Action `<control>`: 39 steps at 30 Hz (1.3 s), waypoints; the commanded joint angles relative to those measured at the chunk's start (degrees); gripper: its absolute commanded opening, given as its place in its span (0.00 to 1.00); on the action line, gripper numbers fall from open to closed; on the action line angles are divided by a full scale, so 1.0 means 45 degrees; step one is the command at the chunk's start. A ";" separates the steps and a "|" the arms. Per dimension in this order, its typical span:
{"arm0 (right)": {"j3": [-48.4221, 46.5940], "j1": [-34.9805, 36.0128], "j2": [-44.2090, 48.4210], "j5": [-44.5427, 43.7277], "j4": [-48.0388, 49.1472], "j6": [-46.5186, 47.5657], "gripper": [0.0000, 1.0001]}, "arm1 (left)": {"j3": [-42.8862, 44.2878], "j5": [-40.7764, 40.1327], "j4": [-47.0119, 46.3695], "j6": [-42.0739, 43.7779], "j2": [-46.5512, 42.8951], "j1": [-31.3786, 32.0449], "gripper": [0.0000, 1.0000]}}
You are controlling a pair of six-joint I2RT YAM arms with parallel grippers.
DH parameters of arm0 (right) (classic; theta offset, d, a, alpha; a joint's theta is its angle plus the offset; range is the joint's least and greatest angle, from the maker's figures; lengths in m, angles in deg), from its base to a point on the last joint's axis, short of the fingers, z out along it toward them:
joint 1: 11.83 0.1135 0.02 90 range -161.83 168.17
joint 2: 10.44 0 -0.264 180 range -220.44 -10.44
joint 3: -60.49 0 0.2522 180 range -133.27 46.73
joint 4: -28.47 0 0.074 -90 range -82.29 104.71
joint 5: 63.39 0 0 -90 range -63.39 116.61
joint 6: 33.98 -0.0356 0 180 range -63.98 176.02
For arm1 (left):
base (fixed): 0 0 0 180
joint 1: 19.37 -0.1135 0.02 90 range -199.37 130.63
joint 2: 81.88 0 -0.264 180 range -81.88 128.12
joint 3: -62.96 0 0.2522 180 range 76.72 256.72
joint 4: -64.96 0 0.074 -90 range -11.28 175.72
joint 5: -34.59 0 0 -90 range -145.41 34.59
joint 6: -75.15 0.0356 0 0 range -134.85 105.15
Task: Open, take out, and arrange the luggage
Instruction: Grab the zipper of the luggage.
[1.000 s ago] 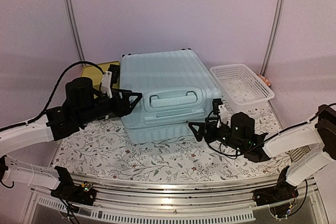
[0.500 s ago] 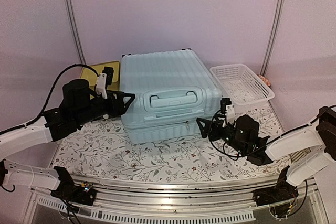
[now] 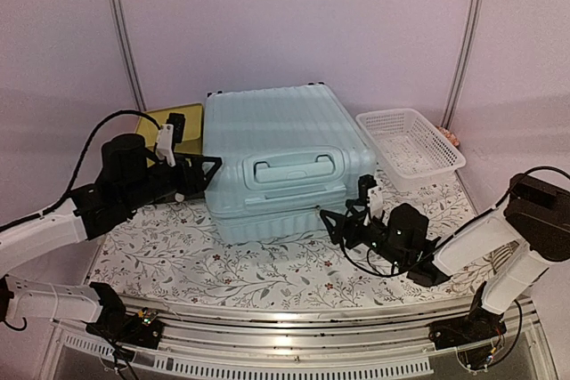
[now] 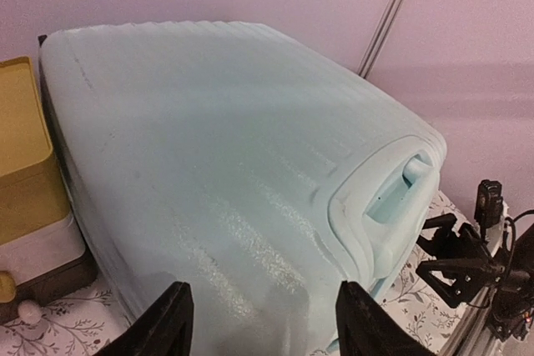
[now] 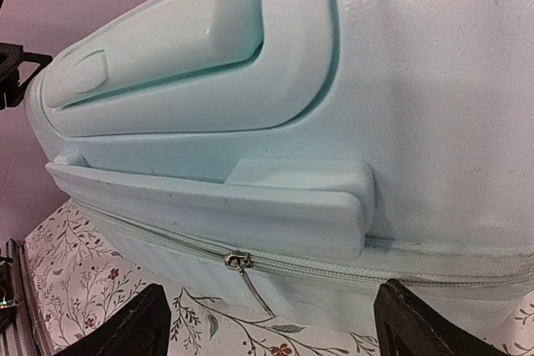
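Right claw (image 3: pixel 331 227), spread wide and empty, faces the zipper pull (image 5: pixel 238 261) of the shut luggage (image 3: pixel 276 131) — opening is the step, so pinch that pull next — with left claw (image 3: pixel 212 180) half-spread alongside.

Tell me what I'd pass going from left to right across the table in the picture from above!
yellow-topped box → pale mint-blue suitcase → white lattice basket
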 commanded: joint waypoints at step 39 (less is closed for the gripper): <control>-0.1855 0.0366 -0.5344 -0.0637 0.5304 0.1772 0.27 | 0.0066 0.1878 -0.0147 -0.0067 0.0684 -0.1466 0.63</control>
